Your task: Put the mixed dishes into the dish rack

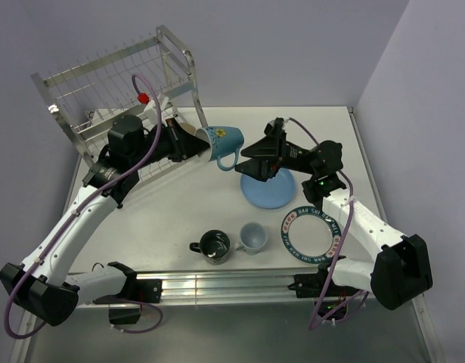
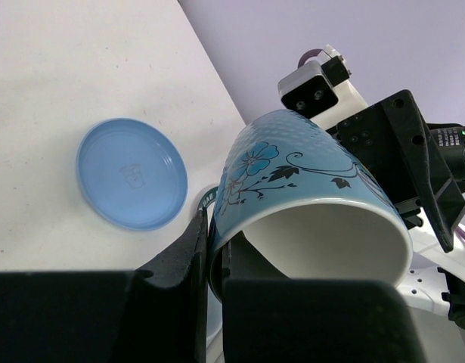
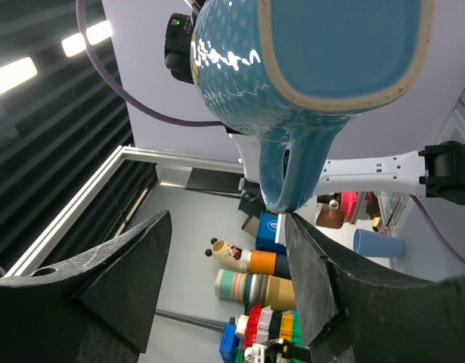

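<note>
Lettering in view, little of it legible

The white plate (image 1: pixel 308 231) has a dark rim band ringed with pale and reddish capital letters. They are only partly legible from above, and only a sliver of the band shows in the left wrist view. The light-blue plate (image 2: pixel 131 172) carries a faint embossed square mark at its centre, which cannot be read. A printed label (image 2: pixel 448 138) in fine white type sits on the black body of the right arm (image 2: pixel 398 144) and is too small to make out.
</note>
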Controlling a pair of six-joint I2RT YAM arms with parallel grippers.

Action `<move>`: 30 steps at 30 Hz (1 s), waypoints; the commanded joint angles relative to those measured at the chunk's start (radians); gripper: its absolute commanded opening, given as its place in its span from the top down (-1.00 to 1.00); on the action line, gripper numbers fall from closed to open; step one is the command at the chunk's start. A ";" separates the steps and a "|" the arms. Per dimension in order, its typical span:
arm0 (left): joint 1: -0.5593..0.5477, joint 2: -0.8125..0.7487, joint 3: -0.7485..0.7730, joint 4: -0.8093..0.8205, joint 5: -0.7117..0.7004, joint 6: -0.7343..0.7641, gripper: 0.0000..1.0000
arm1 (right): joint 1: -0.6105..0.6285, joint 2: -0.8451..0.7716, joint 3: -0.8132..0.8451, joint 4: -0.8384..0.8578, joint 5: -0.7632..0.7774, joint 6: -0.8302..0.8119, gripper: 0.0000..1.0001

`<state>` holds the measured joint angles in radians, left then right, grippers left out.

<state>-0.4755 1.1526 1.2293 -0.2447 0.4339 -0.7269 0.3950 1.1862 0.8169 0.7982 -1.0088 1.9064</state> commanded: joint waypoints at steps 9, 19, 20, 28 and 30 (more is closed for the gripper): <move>-0.014 -0.086 -0.030 0.162 0.045 -0.103 1.00 | 0.047 -0.008 0.044 -0.040 0.039 -0.086 -0.30; -0.012 -0.116 -0.011 0.146 0.037 -0.114 1.00 | 0.071 0.001 0.045 -0.051 0.047 -0.098 -0.20; -0.014 -0.119 -0.019 0.153 0.039 -0.123 1.00 | 0.076 0.007 0.048 -0.054 0.047 -0.102 -0.19; -0.014 -0.122 -0.037 0.179 0.045 -0.144 1.00 | 0.087 0.042 0.068 0.010 0.073 -0.076 -0.08; -0.014 -0.129 -0.068 0.208 0.045 -0.166 0.99 | 0.094 0.065 0.080 0.039 0.081 -0.050 -0.03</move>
<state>-0.4862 1.0657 1.1702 -0.1898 0.4500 -0.8379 0.4755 1.2327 0.8394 0.7570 -0.9554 1.8374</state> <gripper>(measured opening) 0.097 0.527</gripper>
